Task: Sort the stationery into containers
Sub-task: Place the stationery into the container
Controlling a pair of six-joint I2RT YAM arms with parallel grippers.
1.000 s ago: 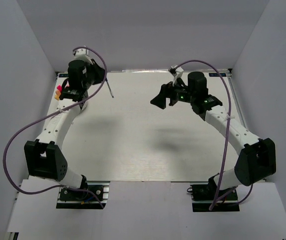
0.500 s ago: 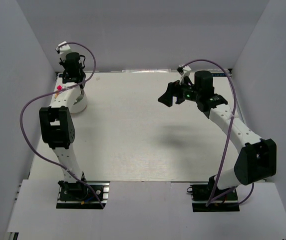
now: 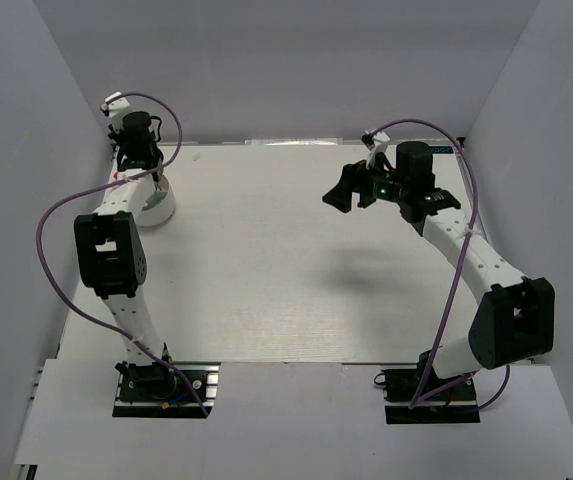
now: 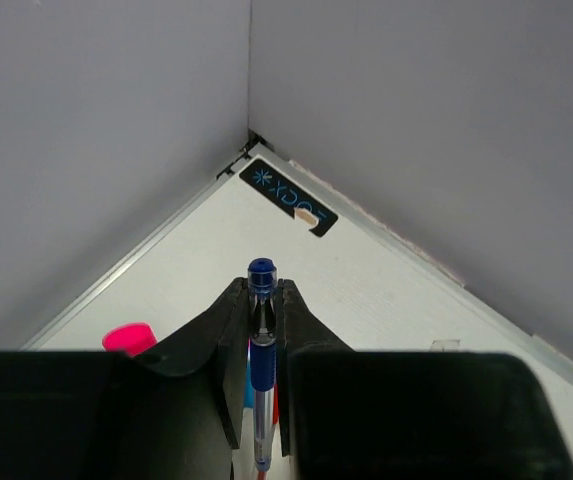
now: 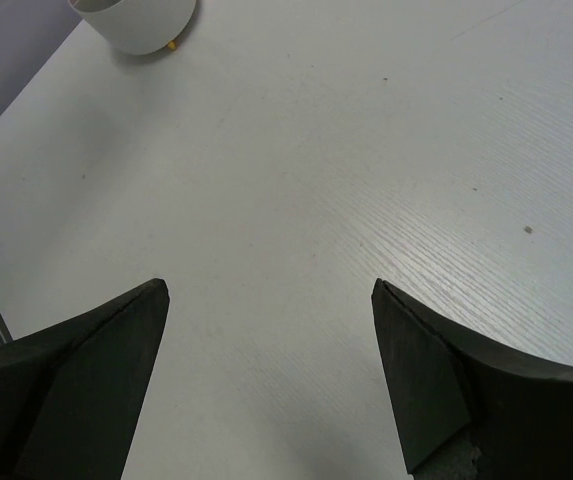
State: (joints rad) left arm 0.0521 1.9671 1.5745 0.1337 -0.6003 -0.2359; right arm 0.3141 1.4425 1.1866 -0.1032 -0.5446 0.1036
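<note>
My left gripper (image 4: 261,292) is shut on a thin pen (image 4: 261,272) with a blue cap and a clear barrel, which stands lengthwise between the fingers. In the top view the left gripper (image 3: 138,165) hangs in the far left corner, just above the white bowl (image 3: 160,210). Under the fingers a pink marker top (image 4: 129,338) shows, with slivers of light blue and red beside the pen. My right gripper (image 3: 352,190) is open over bare table at the far right, nothing between its fingers (image 5: 96,350). The right wrist view catches the bowl (image 5: 136,22) far off.
Grey walls meet in a corner right behind the left gripper, with a black label (image 4: 288,196) on the table edge there. A small yellow bit (image 5: 171,44) lies at the bowl's base. The white table (image 3: 296,270) stretches between the two arms.
The left arm has swung left and down with the pen, from beside the bowl to above it in the far corner. The right gripper has drifted slightly right and away, still open.
</note>
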